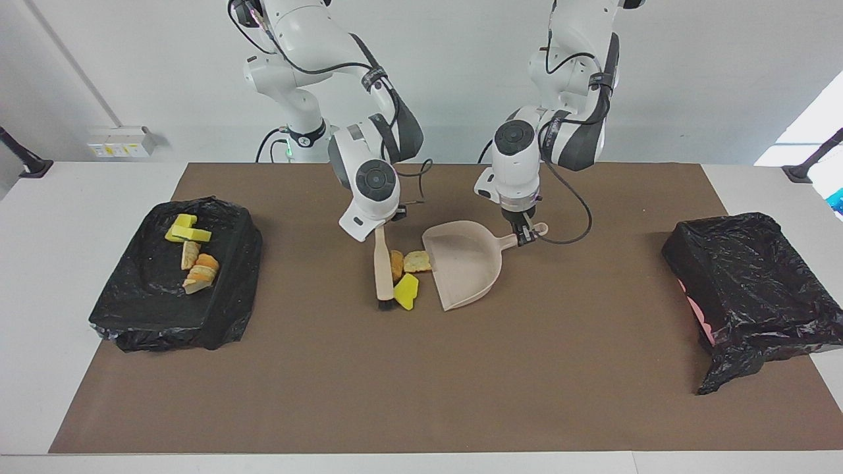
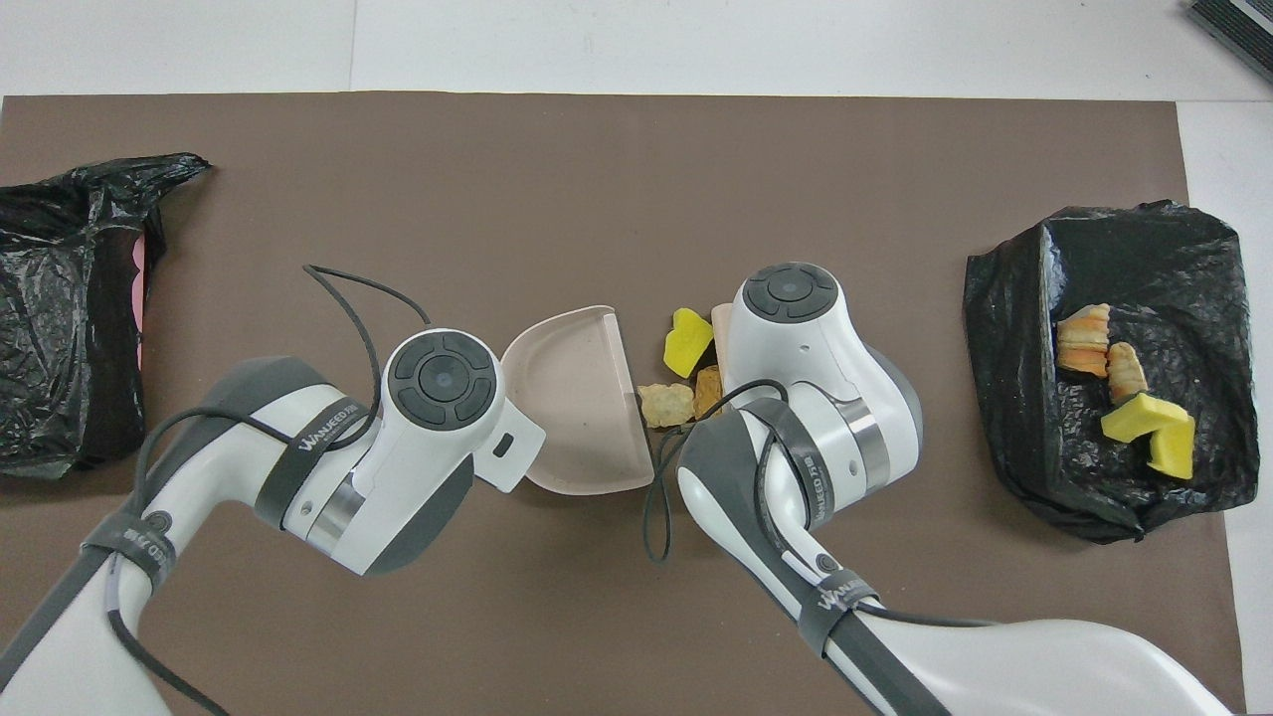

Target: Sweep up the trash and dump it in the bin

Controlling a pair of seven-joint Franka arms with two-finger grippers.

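The middle of the brown mat [image 1: 421,382] is crowded: the brush [image 1: 382,266], three scraps [image 1: 407,289] and the dustpan [image 1: 464,263] sit packed side by side, with no gap for a gripper between them. Both arms hang over this cluster from the robots' edge. Black-bagged bins block each end: one [image 1: 178,276] toward the right arm's end holding scraps, one [image 1: 751,289] toward the left arm's. The wide strip of mat along the edge farthest from the robots lies open, as do the lanes between cluster and bins.

text: "WANJEED" | on: grey band of left arm [image 2: 323,452] and right arm [image 2: 811,487]
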